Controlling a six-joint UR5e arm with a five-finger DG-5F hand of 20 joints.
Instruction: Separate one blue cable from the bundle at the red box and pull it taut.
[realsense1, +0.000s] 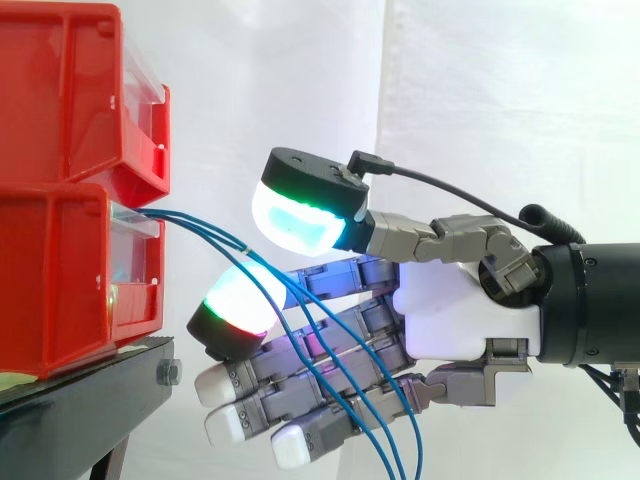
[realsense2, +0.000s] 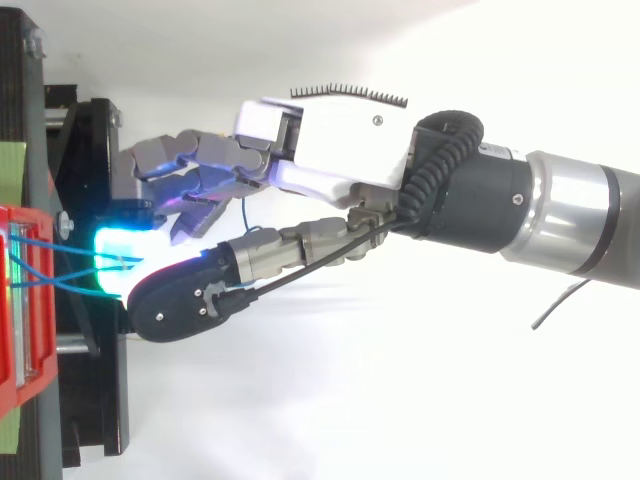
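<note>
A bundle of thin blue cables (realsense1: 200, 225) leaves the front of the lower red box (realsense1: 60, 280) and hangs slack down to the right. My hand (realsense1: 460, 310) reaches in from the right, close to the box front. The cables run through the gap between the thumb's green-cyan pad (realsense1: 295, 220) above and a raised finger's white-red pad (realsense1: 240, 295) below, then drape across the straight lower fingers. A small gap still shows between the two pads. In the top view the cables (realsense2: 50, 247) meet the cyan glow at the hand (realsense2: 340, 150).
A second red box (realsense1: 70, 90) is stacked on the lower one. Both rest on a black stand (realsense1: 90, 380) at the left, also seen from above (realsense2: 95, 400). A white curtain hangs behind.
</note>
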